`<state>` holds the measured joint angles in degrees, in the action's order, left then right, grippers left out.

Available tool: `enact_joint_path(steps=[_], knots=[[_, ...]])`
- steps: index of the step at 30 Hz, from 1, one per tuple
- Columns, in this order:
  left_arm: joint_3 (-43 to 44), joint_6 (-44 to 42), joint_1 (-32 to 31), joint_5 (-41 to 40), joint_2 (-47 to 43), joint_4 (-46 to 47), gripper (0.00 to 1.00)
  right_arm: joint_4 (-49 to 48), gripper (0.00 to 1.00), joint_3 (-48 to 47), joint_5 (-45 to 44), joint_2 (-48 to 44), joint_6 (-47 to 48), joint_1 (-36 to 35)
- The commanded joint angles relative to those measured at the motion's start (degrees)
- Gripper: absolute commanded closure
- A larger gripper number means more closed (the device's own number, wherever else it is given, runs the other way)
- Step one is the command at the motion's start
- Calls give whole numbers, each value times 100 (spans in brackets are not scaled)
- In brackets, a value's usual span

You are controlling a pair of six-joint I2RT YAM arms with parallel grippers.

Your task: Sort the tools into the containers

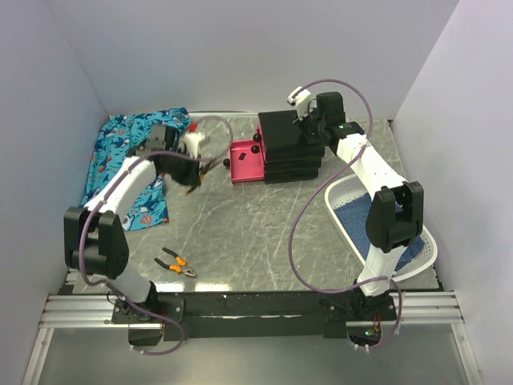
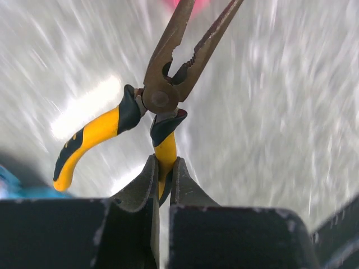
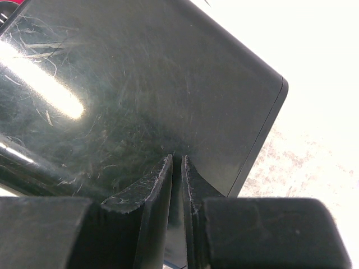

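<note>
Between cloth [image 1: 120, 148] and drawer [image 1: 247, 166], left jaws pinch yellow pliers [image 2: 160, 101].

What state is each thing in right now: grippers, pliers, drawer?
left gripper: shut on one handle of the yellow-handled pliers.
yellow-handled pliers: held, jaws and handles spread open.
right gripper: fingers almost together, empty, over the black cabinet top.
pink drawer: pulled out of the black cabinet.
orange-handled pliers: lying on the table, not held.
</note>
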<state>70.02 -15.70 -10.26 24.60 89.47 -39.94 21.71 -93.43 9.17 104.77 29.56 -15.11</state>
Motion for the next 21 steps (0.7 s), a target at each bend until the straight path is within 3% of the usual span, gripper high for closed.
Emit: enact_joint_path(steps=[1,4,8,11,21], knots=[[1160,489,7,370,728,522,99,650,80,237,-214,-97,58,17],[2133,804,7,405,1650,549,99,624,80,281,-258,-124,76,17],[3438,1840,-2,1255,2767,671,99,623,80,369,-328,-176,146,17],[3606,2606,-98,1942,3093,1383,99,606,80,456,-380,-238,208,17],[3685,3864,-406,2567,3621,2271,99,509,80,984,-548,-528,392,17]])
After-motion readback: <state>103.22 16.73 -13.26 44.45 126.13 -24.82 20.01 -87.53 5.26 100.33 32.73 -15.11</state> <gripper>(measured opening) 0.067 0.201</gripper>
